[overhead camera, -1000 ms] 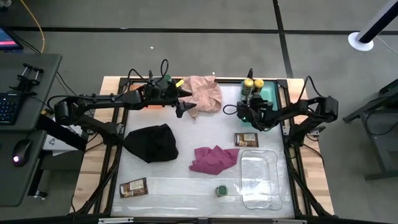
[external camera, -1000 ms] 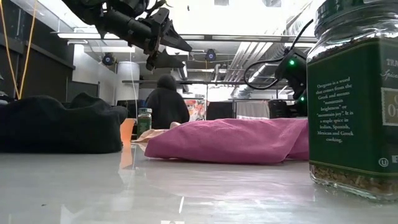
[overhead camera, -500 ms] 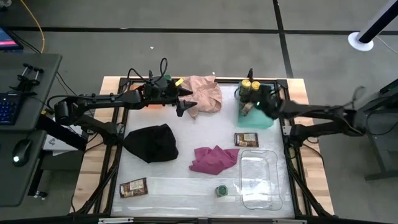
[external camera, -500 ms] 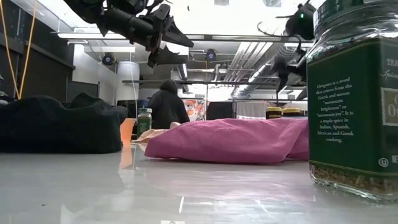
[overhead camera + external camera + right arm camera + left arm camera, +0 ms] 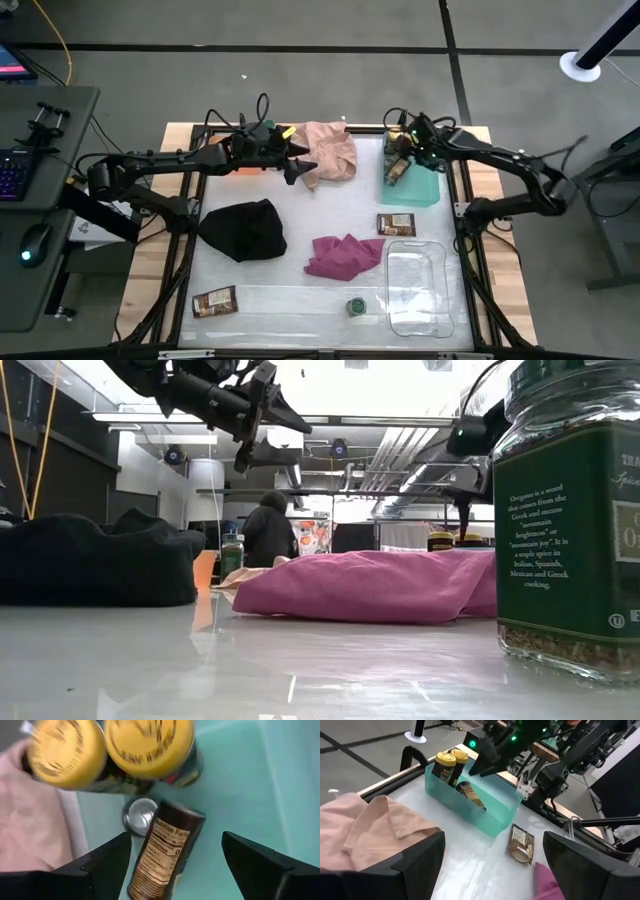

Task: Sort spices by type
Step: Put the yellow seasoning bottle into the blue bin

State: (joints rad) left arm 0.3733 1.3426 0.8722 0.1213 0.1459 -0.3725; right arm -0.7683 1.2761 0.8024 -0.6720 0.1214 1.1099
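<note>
High view straight down over the whole table (image 5: 300, 290); low view at tabletop height, close behind a green-lidded jar (image 5: 575, 510); right wrist view close above the teal tray (image 5: 240, 785); left wrist view shares that tray (image 5: 490, 817)

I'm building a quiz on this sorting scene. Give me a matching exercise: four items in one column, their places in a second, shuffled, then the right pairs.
Items:
1. yellow-lid jars
2. green-lid jar
3. brown packet
4. right hand

Places:
A. near the table's front left corner
B. open, over the teal tray
C. upright at the teal tray's far end
D. just left of the clear tray

Pairs: 1-C, 2-D, 3-A, 4-B
</note>
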